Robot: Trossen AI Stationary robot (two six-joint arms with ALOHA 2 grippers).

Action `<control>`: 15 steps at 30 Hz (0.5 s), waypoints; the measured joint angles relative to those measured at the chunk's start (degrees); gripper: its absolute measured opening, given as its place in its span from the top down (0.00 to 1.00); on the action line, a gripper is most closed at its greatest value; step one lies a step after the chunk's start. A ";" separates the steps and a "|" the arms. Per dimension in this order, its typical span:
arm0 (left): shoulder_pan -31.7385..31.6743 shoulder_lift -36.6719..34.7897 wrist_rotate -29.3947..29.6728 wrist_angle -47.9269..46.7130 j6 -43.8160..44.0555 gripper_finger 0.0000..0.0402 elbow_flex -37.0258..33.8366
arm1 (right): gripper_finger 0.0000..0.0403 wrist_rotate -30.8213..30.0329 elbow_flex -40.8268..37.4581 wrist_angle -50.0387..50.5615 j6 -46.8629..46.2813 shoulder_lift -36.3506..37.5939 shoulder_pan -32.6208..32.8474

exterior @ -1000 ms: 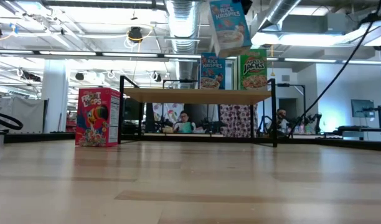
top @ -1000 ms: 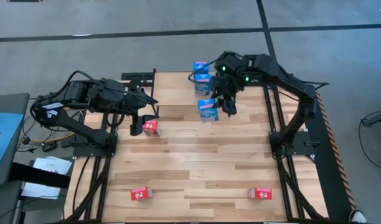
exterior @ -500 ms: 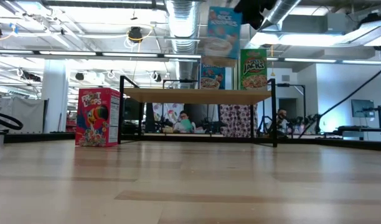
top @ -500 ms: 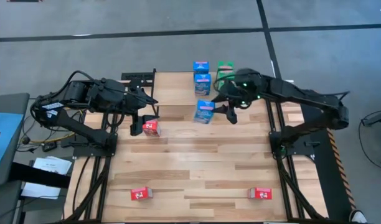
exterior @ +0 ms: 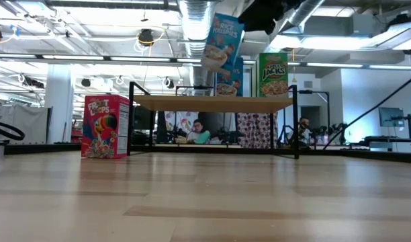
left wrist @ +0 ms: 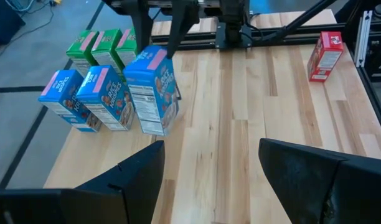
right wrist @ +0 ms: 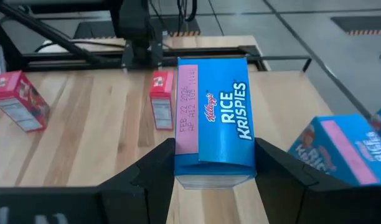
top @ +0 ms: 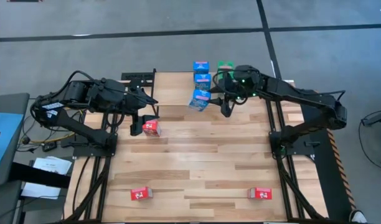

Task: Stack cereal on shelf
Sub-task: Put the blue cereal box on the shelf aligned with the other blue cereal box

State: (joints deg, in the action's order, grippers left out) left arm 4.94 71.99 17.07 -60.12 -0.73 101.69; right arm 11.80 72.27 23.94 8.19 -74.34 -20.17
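Blue cereal box (top: 200, 99), clamped in the right gripper (right wrist: 206, 163), hangs tilted above the shelf (exterior: 212, 103) toward 12 o'clock, awaiting upright placement; the open left gripper (top: 139, 119) idles at 9 o'clock.

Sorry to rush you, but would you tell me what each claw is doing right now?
Left claw: open, holding nothing, beside a red box.
Right claw: closed on a blue box, held in the air near the shelf.
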 joint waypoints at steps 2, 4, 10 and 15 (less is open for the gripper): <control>-0.01 0.00 -0.01 0.01 0.02 0.38 0.00 | 0.48 0.01 0.29 0.68 -0.09 0.04 -0.25; -0.01 0.00 -0.05 0.02 0.04 0.38 0.00 | 0.48 -0.01 1.78 3.02 -0.12 -0.01 -0.30; -0.01 0.02 -0.05 0.01 0.11 0.38 0.00 | 0.48 0.06 11.41 11.36 1.29 -3.52 0.18; -0.01 0.02 -0.01 0.02 0.13 0.38 0.00 | 0.48 0.06 18.29 19.66 3.45 -8.05 -0.10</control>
State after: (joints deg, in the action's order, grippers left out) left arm 4.93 72.01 17.06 -60.10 -0.60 101.69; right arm 11.86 90.57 43.60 11.64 -82.39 -20.27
